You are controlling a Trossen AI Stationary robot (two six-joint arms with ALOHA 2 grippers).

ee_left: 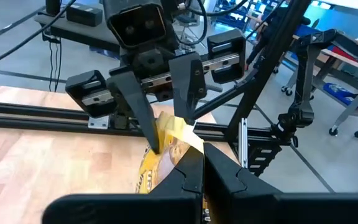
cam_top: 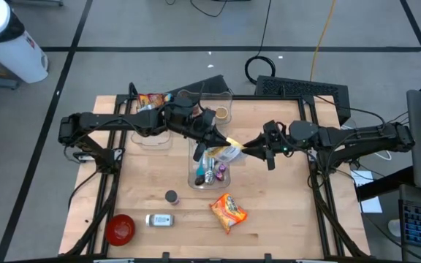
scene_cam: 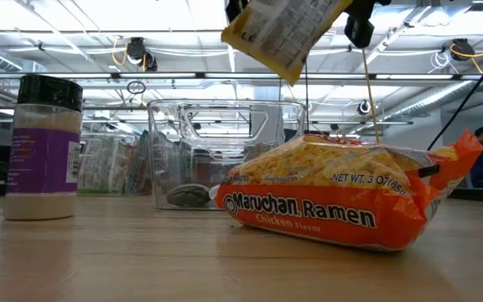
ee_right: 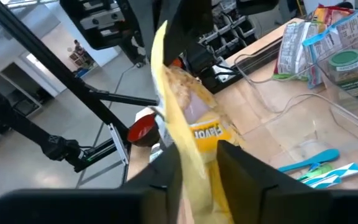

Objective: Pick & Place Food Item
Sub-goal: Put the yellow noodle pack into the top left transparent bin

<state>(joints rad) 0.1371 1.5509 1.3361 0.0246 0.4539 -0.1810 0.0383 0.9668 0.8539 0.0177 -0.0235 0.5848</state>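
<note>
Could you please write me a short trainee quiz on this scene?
1. True or false: the ramen pack lies on the table, outside the bin.
2. What is the left gripper shut on? A: the ramen pack. B: a yellow packet. C: nothing.
3. Fill in: on the left arm's side, near a table corner, sits a red ____.
Key: 1 true; 2 B; 3 bowl.
</note>
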